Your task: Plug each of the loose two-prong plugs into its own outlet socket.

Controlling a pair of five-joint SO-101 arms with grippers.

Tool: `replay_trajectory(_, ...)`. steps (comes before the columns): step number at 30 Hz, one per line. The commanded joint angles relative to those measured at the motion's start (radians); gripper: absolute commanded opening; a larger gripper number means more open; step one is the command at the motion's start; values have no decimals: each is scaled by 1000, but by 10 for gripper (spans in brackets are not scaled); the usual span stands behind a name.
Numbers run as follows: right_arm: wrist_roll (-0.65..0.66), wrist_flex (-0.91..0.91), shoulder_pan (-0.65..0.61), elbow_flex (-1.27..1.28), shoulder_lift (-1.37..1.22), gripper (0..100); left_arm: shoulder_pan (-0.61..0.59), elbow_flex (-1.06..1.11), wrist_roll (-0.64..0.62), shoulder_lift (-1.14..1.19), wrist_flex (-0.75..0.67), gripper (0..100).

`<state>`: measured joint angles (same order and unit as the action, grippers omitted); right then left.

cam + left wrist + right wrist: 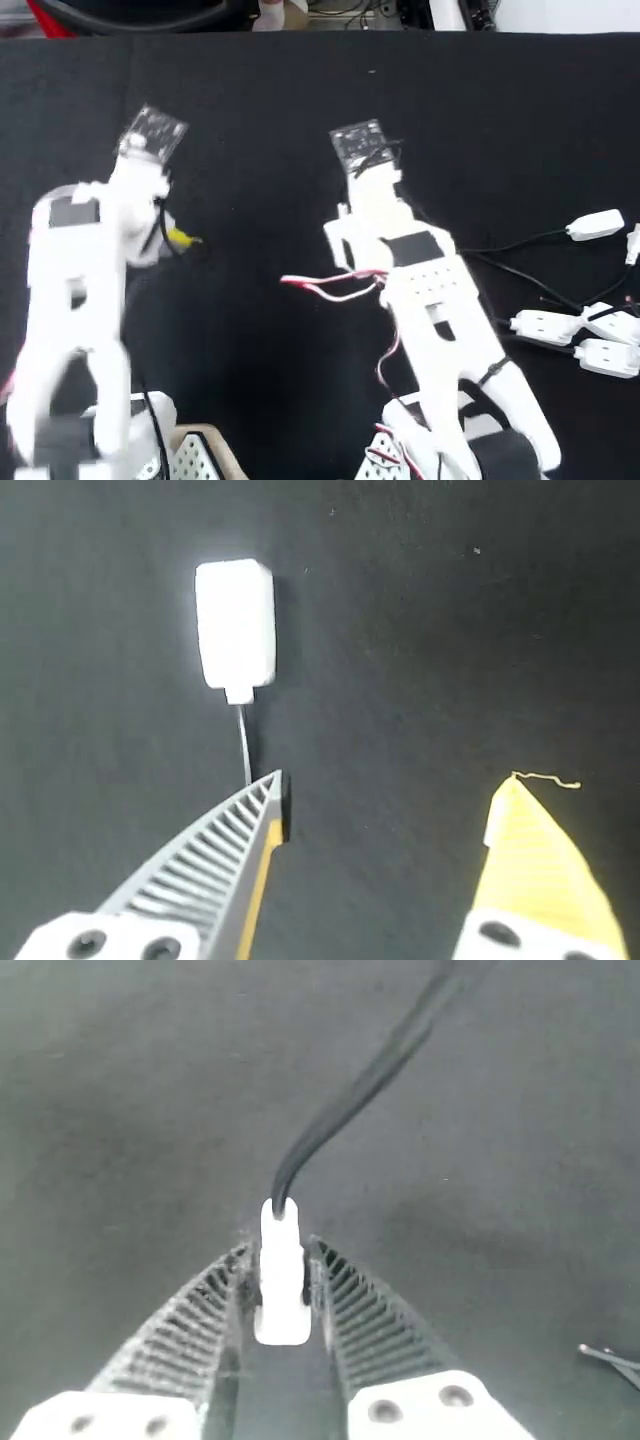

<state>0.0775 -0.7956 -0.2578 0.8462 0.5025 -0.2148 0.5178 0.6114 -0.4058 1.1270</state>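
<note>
— My right pincer (281,1252) is clenched on a white plug (282,1295). It grips both flat sides, with the body lying lengthwise between the jaws, over the black table (120,1080).

— Which end faces out?

— The cord (350,1100) end. The black cord leaves the plug's far tip and trails away across the table. I cannot see the prongs.

— How will it handle?

— Light and hard, I judge. It looks like a small stiff plastic shell, smooth enough to twist in my grip if I push off-axis. The cord looks limp, yet it may tug the plug sideways. The place to hold it is across the flat sides of the body, as I have it, never by the cord or the prongs.

— And your other one?

— My left pincer (395,795) is released, jaws wide apart, hovering over the table. Just ahead lies a white block (235,620) with a thin wire (243,740) running back towards me. Socket or plug, I cannot tell.

— Anything more to plug?

— From above, several white blocks (560,325) with black cords lie together near the table's edge. They are beside my right arm (440,310) and well apart from my left arm (80,300).
</note>
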Motion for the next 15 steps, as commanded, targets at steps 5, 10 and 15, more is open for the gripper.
replay_trajectory(5,-8,63,57,-58,-133,11,-59,-516,190,522,-14,319)
replay_trajectory(10,-9,64,61,-79,-168,11,-74,-659,189,690,-14,318)
replay_trajectory(15,-17,77,91,-79,-171,11,-81,-702,192,793,-15,318)
